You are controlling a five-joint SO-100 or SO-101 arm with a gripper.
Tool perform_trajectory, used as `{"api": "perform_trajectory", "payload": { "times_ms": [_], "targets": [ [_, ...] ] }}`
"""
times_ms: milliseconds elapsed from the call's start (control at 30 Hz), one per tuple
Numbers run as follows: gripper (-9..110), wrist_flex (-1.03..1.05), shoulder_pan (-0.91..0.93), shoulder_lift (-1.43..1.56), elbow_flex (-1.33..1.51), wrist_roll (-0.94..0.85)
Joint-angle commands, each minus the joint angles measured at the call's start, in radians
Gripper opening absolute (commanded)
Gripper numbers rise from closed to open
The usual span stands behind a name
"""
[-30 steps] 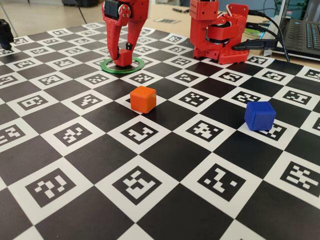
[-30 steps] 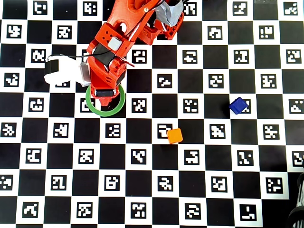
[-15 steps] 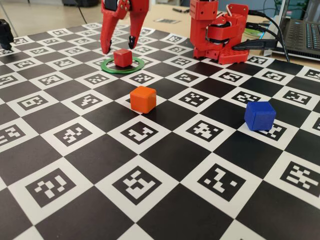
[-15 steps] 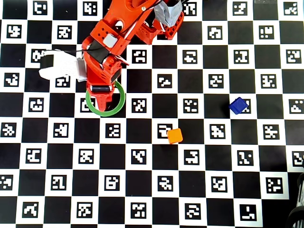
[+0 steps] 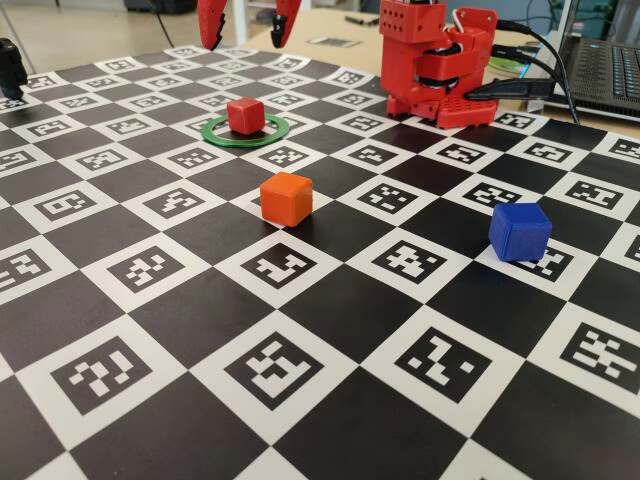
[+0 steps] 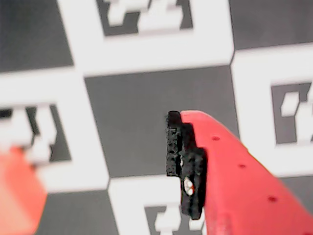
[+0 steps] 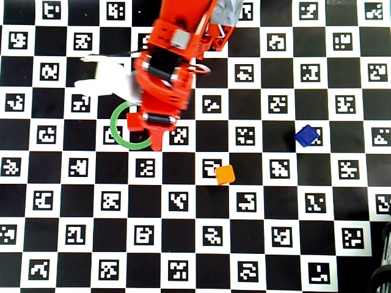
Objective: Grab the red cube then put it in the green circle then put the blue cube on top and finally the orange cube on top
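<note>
The red cube point(image 5: 245, 115) sits inside the green circle point(image 5: 213, 137) on the checkered marker board. In the overhead view the cube point(image 7: 132, 121) shows partly beside the arm, with the green circle point(image 7: 115, 130) half covered. The orange cube point(image 5: 287, 198) point(image 7: 225, 174) lies near the board's middle. The blue cube point(image 5: 520, 231) point(image 7: 306, 135) lies apart, further right. My gripper point(image 5: 247, 25) hangs open and empty above the ring. In the wrist view my gripper point(image 6: 98, 171) shows a black-padded finger point(image 6: 183, 161), with the blurred orange cube at the left and only board between them.
The red arm base point(image 5: 440, 65) stands at the back right with black cables point(image 5: 530, 85) running to a laptop point(image 5: 605, 60). A black object point(image 5: 10, 65) sits at the left edge. A white patch point(image 7: 104, 76) shows above the board beside the arm.
</note>
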Motion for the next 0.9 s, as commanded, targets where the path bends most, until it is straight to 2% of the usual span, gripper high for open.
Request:
{"api": "perform_trajectory", "payload": {
  "times_ms": [0,167,333,467,867],
  "targets": [
    [38,0.014,-0.216,0.032,-0.109,0.153],
    [38,0.072,-0.448,-0.035,-0.232,0.321],
    [38,0.017,-0.66,-0.106,-0.265,0.436],
    [38,-0.028,-0.804,-0.187,-0.287,0.426],
    [39,-0.02,-0.968,-0.468,-0.474,0.601]
  ]
}}
